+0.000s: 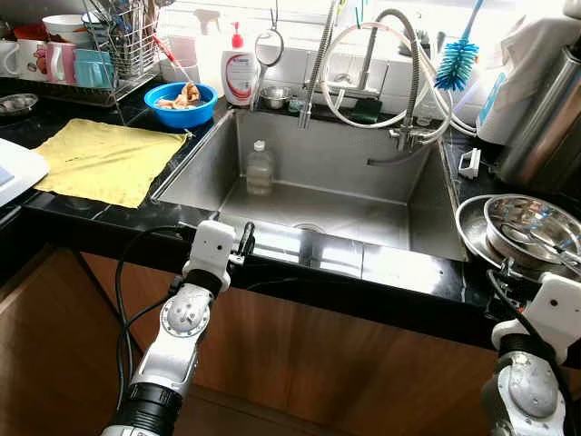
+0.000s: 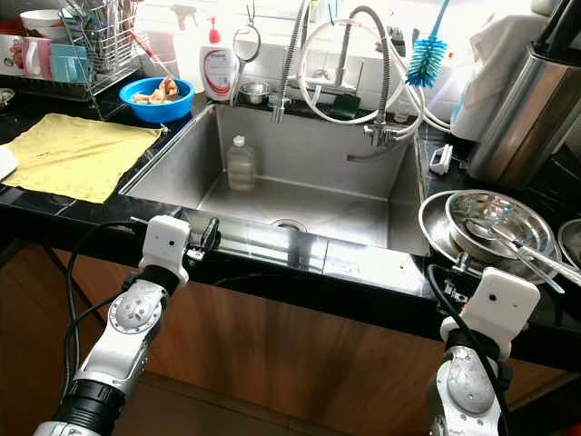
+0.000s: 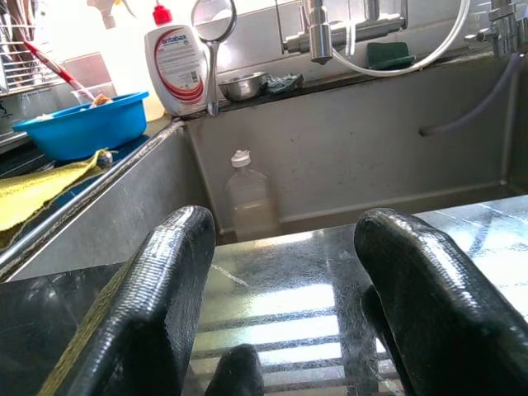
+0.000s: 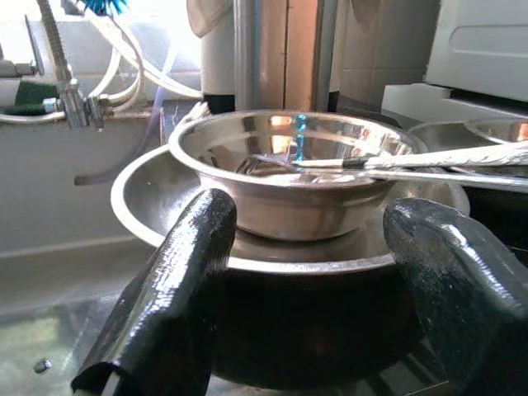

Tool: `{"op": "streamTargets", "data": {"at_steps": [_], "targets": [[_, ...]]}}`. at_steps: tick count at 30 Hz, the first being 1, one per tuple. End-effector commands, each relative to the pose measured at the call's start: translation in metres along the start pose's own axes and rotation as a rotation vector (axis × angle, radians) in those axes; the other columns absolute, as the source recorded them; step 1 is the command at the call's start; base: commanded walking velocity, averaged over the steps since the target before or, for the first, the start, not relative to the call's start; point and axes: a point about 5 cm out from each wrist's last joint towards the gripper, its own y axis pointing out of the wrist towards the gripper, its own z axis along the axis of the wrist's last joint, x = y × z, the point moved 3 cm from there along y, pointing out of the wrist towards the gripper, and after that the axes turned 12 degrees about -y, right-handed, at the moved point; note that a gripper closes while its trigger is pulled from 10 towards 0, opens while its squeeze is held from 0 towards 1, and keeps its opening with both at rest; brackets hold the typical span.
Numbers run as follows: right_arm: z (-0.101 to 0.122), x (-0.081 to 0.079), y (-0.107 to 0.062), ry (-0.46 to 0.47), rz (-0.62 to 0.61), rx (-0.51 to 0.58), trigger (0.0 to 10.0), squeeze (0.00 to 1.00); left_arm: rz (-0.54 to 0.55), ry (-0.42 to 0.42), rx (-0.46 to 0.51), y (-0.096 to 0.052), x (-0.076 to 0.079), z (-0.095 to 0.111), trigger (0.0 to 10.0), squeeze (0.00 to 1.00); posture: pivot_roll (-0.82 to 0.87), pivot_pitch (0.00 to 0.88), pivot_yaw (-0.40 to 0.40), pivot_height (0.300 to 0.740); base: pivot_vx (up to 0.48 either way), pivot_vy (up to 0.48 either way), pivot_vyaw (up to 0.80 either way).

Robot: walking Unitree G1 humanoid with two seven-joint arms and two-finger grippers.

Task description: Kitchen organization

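A steel sink [image 1: 413, 209] is set into the black counter, and a small clear bottle [image 1: 260, 169] with a white cap stands upright inside it at the back left. My left gripper [image 3: 285, 272] is open and hovers over the sink's front rim, pointing at the bottle. To the right of the sink, a steel bowl [image 4: 289, 165] holding metal utensils [image 4: 445, 157] rests in a wider steel dish [image 4: 136, 198]. My right gripper [image 4: 309, 272] is open just in front of that dish, at its level, with nothing between the fingers.
A yellow cloth [image 1: 104, 159] lies on the counter to the left. Behind it are a blue bowl [image 1: 180, 103] of food, a soap pump bottle [image 1: 239, 73] and a dish rack [image 1: 123, 45] with cups. Faucet hoses [image 1: 381, 73] and a blue brush [image 1: 456, 59] hang over the sink. A tall steel appliance [image 1: 545, 118] stands at the right.
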Motion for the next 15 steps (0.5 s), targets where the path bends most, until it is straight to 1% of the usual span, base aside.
{"op": "streamTargets", "data": {"at_steps": [1, 2, 3, 4, 9, 15], "targets": [[0.005, 0.008, -0.002, 0.003, -0.046, 0.023, 10.0, 0.00, 0.001, 0.014, -0.040, -0.004, 0.000, -0.009, 10.0, 0.00, 0.03, 0.000, -0.069, 0.740, 0.000, 0.000, 0.00], [0.001, 0.012, -0.003, 0.018, -0.072, -0.001, 10.0, 0.00, 0.001, 0.014, -0.040, -0.005, 0.000, -0.010, 10.0, 0.00, 0.03, 0.000, -0.069, 0.740, 0.000, 0.000, 0.00], [0.001, 0.012, -0.003, 0.018, -0.072, -0.001, 10.0, 0.00, 0.001, 0.014, -0.040, -0.005, 0.000, -0.010, 10.0, 0.00, 0.03, 0.000, -0.069, 0.740, 0.000, 0.000, 0.00], [-0.002, 0.014, -0.004, 0.066, -0.093, -0.023, 10.0, 0.00, 0.002, 0.015, -0.041, -0.005, 0.000, -0.010, 10.0, 0.00, 0.03, 0.000, -0.069, 0.740, 0.000, 0.000, 0.00], [-0.004, 0.020, -0.004, 0.132, -0.132, -0.032, 10.0, 0.00, 0.002, 0.015, -0.042, -0.005, -0.001, -0.010, 10.0, 0.00, 0.03, 0.000, -0.069, 0.740, 0.000, 0.000, 0.00], [-0.003, 0.023, -0.004, 0.138, -0.149, -0.024, 10.0, 0.00, 0.004, 0.017, -0.043, -0.005, -0.001, -0.011, 10.0, 0.00, 0.03, 0.000, -0.067, 0.740, 0.000, 0.000, 0.00]]}}
